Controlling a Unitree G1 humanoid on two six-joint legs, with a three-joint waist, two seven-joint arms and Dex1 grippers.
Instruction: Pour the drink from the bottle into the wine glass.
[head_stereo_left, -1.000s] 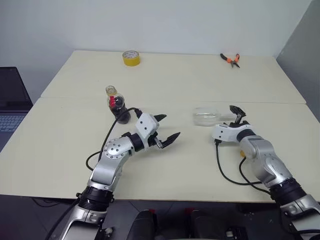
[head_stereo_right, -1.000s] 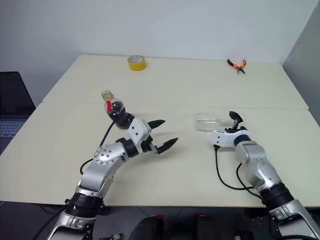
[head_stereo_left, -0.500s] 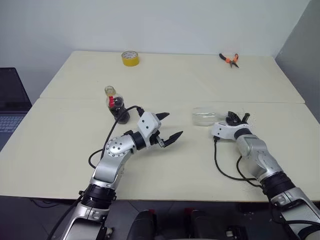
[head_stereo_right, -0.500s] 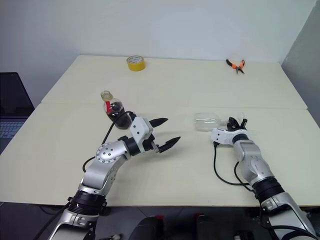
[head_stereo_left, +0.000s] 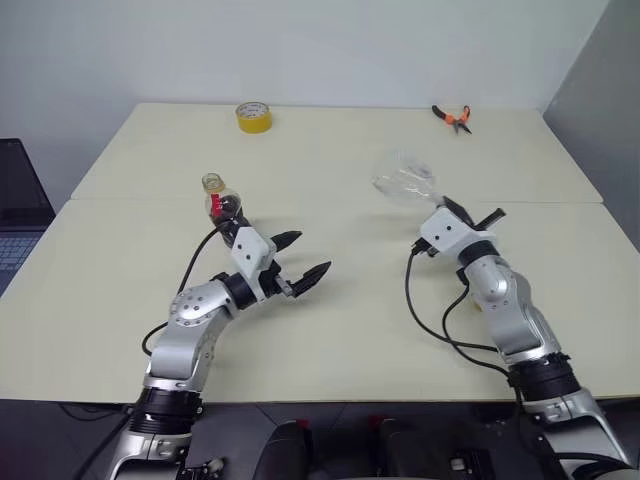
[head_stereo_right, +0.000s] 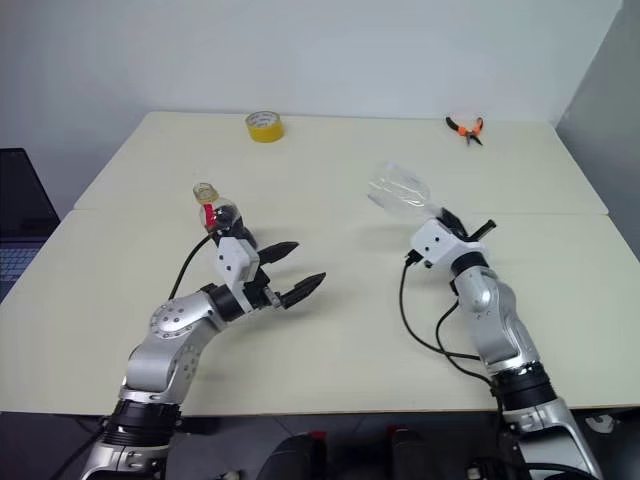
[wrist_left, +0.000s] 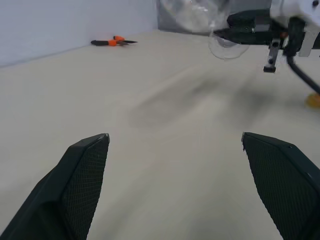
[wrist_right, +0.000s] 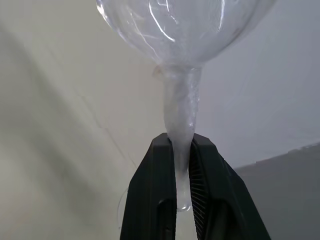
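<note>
The wine glass (head_stereo_left: 403, 180) is off the table, tilted, with its clear bowl up and toward the far left. My right gripper (head_stereo_left: 447, 210) is shut on its thin stem (wrist_right: 180, 110), just below the bowl (wrist_right: 185, 25). The bottle (head_stereo_left: 222, 205) stands upright on the table at the left. It has an open mouth and a red neck label, and the dark drink (head_stereo_left: 228, 208) shows in it. My left gripper (head_stereo_left: 308, 254) is open and holds nothing. It hovers just in front of and to the right of the bottle, whose lower part it hides, and its fingers (wrist_left: 82, 165) are spread wide.
A yellow tape roll (head_stereo_left: 251, 116) lies at the table's far left and orange-handled pliers (head_stereo_left: 453, 116) at the far right. A laptop (head_stereo_left: 12, 200) sits beyond the table's left edge. A seam (head_stereo_left: 330, 201) runs across the tabletop.
The right gripper closed on the stem of the glass, which was lying on its side, then lifted it off the table and rolled it more upright. The left gripper drifted left, still open.
</note>
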